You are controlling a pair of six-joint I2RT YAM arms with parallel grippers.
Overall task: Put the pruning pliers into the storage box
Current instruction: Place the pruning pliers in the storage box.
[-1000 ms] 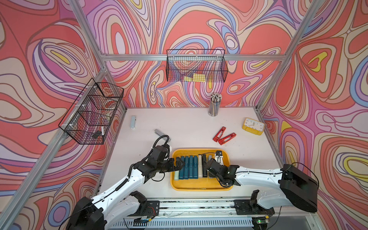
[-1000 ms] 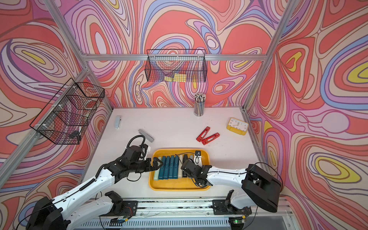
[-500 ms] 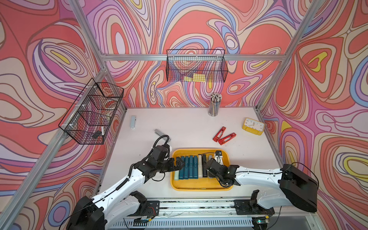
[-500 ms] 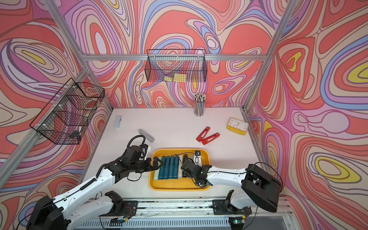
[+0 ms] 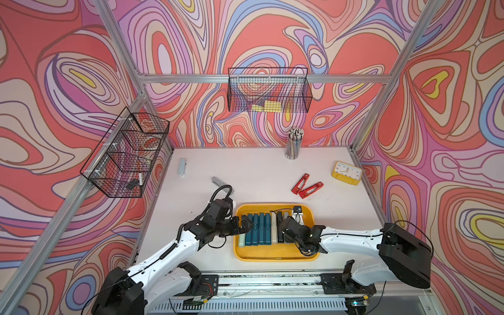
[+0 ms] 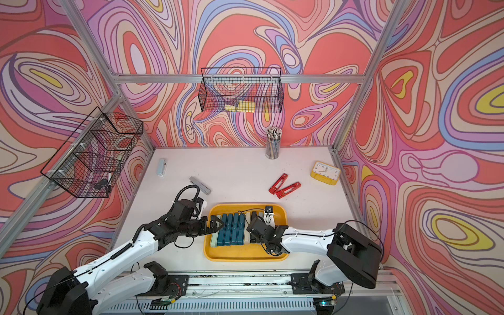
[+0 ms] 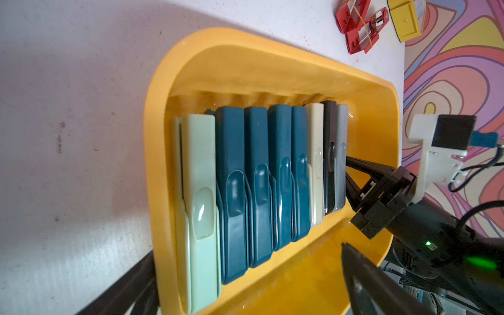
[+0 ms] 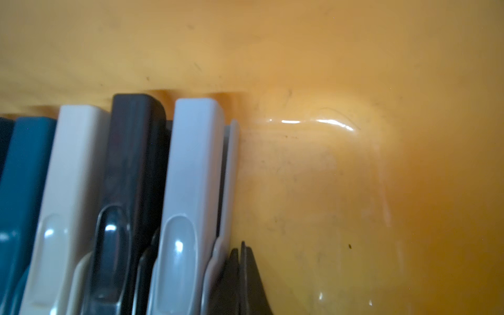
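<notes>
The yellow storage box point(image 5: 272, 256) point(image 7: 245, 68) sits at the table's front. Inside it lies a row of pruning pliers point(image 5: 260, 229): pale green point(image 7: 200, 191), several teal point(image 7: 259, 177), beige, black and grey point(image 8: 191, 169). My left gripper point(image 5: 244, 225) point(image 7: 248, 249) hangs open over the pale green end of the row, holding nothing. My right gripper point(image 5: 285, 227) point(image 8: 241, 253) is shut, its tips down in the box against the grey one's side. Two red pliers point(image 5: 306, 186), a grey one point(image 5: 218, 181) and a pale one point(image 5: 182, 167) lie on the table.
A yellow clock point(image 5: 346, 173) stands at the right back, and a cup of pencils point(image 5: 294, 143) by the back wall. Black wire baskets hang on the left wall point(image 5: 125, 155) and the back wall point(image 5: 268, 91).
</notes>
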